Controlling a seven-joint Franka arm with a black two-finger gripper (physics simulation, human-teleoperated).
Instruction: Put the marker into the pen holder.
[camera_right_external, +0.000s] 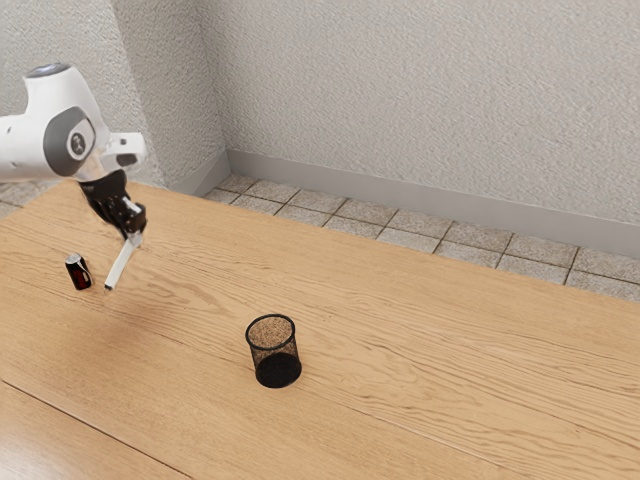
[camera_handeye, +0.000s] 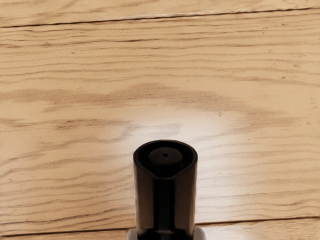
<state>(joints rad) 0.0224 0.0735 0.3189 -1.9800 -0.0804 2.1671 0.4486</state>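
The gripper (camera_right_external: 135, 236) clasps the tilted marker (camera_right_external: 121, 264), its slim white barrel ending in a black cap (camera_handeye: 165, 200) with a raised rim.

No brand name, wording or number could be read in either view. A round emblem (camera_right_external: 78, 144) was displayed on the dark joint cover (camera_right_external: 62, 131) of the white robot arm (camera_right_external: 22, 148), its details too small to be made out. Red and pale markings were carried by a dark can (camera_right_external: 78, 273) on the wooden desk (camera_right_external: 400, 340), but no lettering could be deciphered there.
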